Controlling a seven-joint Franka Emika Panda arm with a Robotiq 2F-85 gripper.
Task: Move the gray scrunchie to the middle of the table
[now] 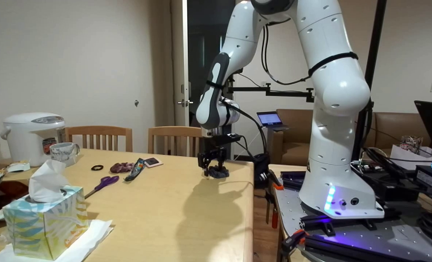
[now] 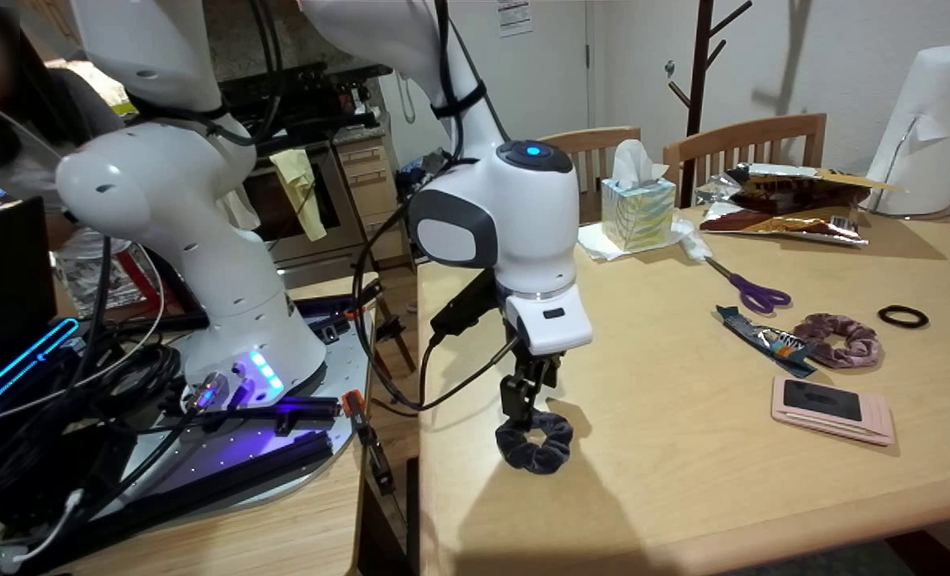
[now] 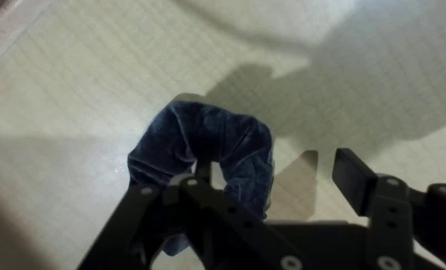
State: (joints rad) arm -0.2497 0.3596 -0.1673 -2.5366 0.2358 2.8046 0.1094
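The gray scrunchie (image 1: pixel 219 172) lies as a dark ring on the light tan table (image 1: pixel 147 214), near the edge on the robot base's side. It also shows in an exterior view (image 2: pixel 551 458) and, bluish, in the wrist view (image 3: pixel 241 131). My gripper (image 3: pixel 279 176) is open and low over the scrunchie, pointing down. In the wrist view its left finger is at the ring's hole and its right finger is outside the ring, with the ring's right side between them. I cannot tell whether a finger touches the fabric. The gripper's linkage hides the scrunchie's lower part there.
Further along the table are a mauve scrunchie (image 2: pixel 859 340), a wrapper (image 2: pixel 767 340), a pink card wallet (image 2: pixel 875 416), a thin black ring (image 2: pixel 903 325), and purple scissors (image 2: pixel 755 298). A tissue box (image 1: pixel 45 225) and foil bags (image 2: pixel 795 200) stand beyond.
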